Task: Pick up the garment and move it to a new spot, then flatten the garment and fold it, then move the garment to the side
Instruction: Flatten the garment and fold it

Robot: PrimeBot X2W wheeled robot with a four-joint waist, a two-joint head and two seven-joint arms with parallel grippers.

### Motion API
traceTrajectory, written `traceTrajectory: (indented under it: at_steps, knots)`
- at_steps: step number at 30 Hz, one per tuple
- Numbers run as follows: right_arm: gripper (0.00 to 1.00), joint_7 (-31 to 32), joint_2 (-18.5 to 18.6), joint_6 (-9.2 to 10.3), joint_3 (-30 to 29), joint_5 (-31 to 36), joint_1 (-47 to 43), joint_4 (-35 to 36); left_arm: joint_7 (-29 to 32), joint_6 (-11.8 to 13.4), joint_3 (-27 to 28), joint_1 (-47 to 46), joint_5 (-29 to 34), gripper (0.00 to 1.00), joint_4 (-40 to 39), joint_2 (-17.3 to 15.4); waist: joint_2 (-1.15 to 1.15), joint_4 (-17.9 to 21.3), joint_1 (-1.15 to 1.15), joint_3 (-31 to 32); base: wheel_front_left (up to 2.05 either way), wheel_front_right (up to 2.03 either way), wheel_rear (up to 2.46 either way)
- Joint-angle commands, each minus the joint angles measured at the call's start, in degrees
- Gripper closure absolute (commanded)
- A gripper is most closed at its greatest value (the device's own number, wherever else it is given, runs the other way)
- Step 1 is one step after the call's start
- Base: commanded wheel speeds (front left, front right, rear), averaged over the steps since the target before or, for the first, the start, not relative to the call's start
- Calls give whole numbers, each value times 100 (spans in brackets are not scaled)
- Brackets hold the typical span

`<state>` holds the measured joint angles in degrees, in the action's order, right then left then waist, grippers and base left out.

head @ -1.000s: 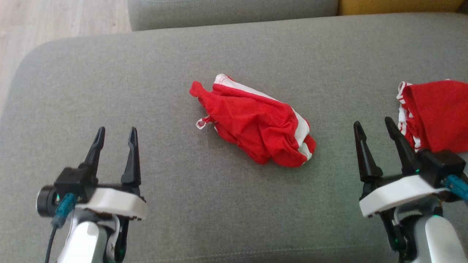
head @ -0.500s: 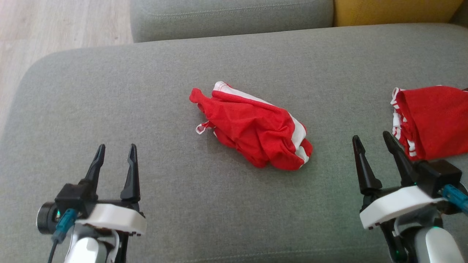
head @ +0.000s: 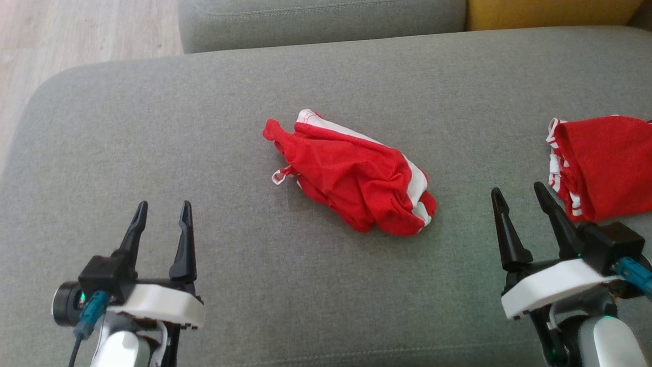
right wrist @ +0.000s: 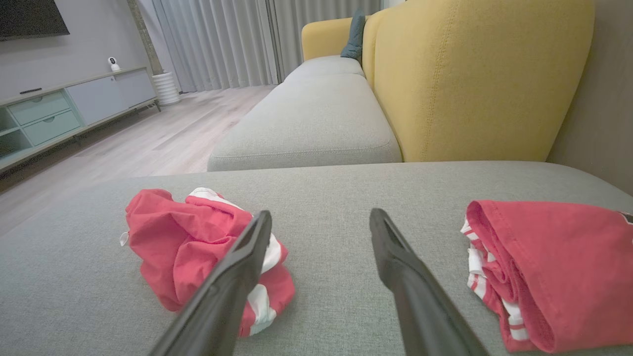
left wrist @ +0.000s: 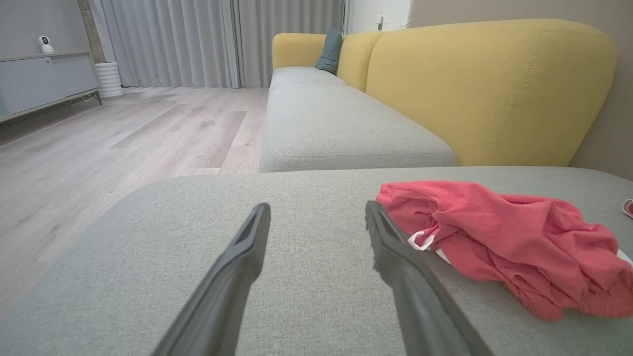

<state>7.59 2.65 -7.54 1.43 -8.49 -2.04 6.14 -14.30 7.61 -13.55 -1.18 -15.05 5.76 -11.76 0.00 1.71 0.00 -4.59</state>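
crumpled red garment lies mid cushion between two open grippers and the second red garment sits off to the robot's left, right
One thing is off: the second red garment sits to the robot's right, near the right gripper, as the head view shows. The rest stands: the crumpled red garment lies mid grey cushion between the open left gripper and the right one.

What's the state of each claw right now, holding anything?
Left claw: open, holding nothing.
Right claw: open, holding nothing; the crumpled red garment lies untouched between them.
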Motion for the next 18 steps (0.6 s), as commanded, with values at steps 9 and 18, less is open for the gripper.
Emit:
traceTrajectory:
  at_steps: [9,18]
  knots:
    - [0,-9,23,5,151,12,271,257,211,-292,-211,-909,21,0,-67,-19,0,5,0,-231,0,0,0]
    - [0,-57,22,5,323,-6,496,190,1316,-969,-810,-2456,-251,0,939,425,0,336,0,-601,0,0,0]
